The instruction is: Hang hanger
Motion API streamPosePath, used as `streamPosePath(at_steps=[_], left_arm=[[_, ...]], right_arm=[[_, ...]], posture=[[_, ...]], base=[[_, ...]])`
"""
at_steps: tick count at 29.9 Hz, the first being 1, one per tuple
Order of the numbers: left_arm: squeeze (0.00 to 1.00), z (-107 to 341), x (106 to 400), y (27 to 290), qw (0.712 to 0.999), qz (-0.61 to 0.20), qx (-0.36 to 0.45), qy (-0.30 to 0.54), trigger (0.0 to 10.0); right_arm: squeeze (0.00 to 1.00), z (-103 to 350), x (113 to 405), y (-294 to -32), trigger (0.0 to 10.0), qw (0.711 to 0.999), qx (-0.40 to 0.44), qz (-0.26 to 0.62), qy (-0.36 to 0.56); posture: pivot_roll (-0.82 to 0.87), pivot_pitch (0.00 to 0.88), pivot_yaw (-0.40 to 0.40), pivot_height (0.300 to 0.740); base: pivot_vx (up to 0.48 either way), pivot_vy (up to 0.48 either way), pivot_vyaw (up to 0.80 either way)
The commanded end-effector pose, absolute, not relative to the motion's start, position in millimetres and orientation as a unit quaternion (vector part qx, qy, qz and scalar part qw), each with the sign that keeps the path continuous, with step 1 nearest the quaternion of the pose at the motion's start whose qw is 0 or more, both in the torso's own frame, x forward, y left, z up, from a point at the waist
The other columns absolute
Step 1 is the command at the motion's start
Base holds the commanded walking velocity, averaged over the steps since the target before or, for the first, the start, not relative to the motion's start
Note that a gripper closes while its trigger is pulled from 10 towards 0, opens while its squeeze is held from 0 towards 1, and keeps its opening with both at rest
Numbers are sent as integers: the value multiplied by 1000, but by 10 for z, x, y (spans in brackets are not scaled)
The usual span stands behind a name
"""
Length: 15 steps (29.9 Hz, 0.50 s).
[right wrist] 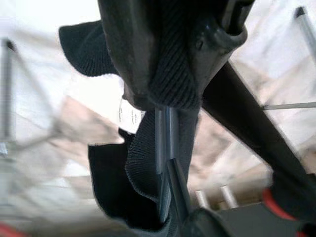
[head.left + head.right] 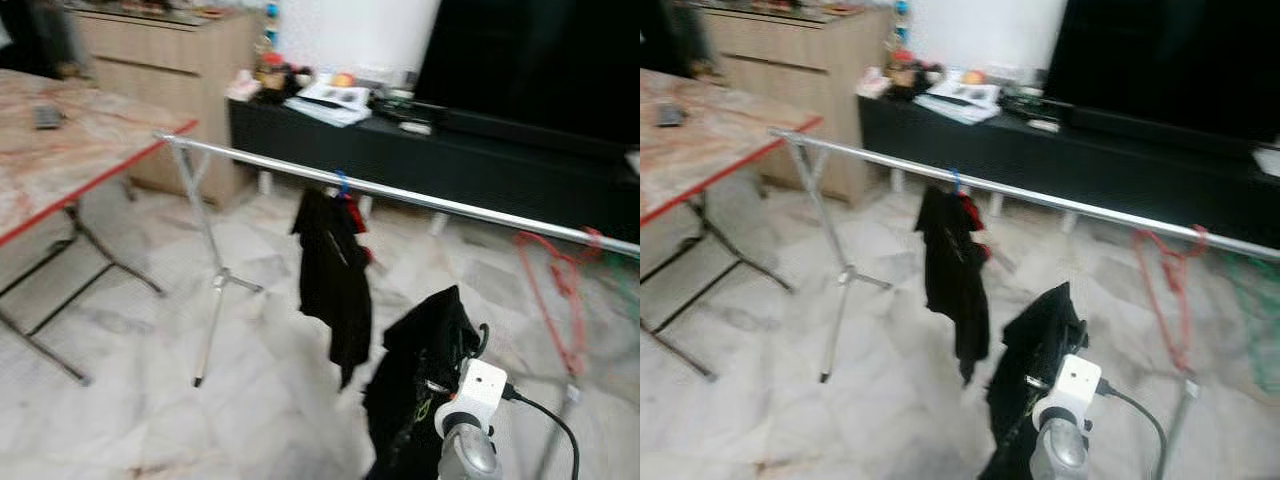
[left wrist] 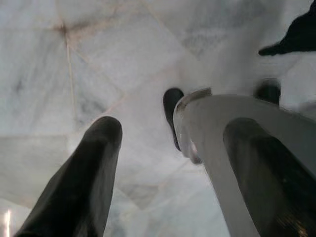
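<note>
A silver clothes rail [image 2: 420, 196] runs from the left down toward the right. A black garment [image 2: 333, 275] hangs from it on a blue hanger. Below the rail, my right arm [image 2: 468, 420] holds up a second black garment [image 2: 418, 370] on a hanger. In the right wrist view my right gripper [image 1: 173, 64] is shut on that hanger's grey bar [image 1: 165, 133], with black knit cloth bunched around the fingers. My left gripper [image 3: 173, 136] hangs low over the marble floor, open, with nothing between its fingers [image 3: 84, 182].
An empty red hanger [image 2: 560, 290] and a green one [image 2: 628, 290] hang farther right on the rail. The rack's leg [image 2: 210, 290] stands left of centre. A folding table [image 2: 60, 150] is at the left, and a dark TV cabinet [image 2: 480, 160] stands behind the rail.
</note>
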<state>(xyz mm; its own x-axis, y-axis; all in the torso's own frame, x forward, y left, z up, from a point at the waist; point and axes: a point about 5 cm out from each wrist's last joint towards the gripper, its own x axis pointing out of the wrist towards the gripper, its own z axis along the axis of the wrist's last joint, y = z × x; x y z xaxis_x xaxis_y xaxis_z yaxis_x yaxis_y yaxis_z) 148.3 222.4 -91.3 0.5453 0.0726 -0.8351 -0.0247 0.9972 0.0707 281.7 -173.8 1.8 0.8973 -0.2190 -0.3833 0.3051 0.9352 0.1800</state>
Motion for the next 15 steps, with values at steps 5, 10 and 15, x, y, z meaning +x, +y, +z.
streamPosePath(at_steps=[5,10,15], left_arm=[[0,-985,1349,2133,866,19,15,499,10000],[0,-985,1349,2135,866,18,15,499,10000],[0,-984,1349,2137,866,18,15,499,10000]], right_arm=[[0,69,2865,-1785,10000,968,114,-141,173],[0,60,2860,-1786,10000,967,114,-143,176],[0,55,2858,-1785,10000,967,114,-142,178]], posture=[[114,45,-84,740],[115,44,-84,740],[115,45,-83,740]], base=[[-289,0,0],[-289,0,0],[-289,0,0]])
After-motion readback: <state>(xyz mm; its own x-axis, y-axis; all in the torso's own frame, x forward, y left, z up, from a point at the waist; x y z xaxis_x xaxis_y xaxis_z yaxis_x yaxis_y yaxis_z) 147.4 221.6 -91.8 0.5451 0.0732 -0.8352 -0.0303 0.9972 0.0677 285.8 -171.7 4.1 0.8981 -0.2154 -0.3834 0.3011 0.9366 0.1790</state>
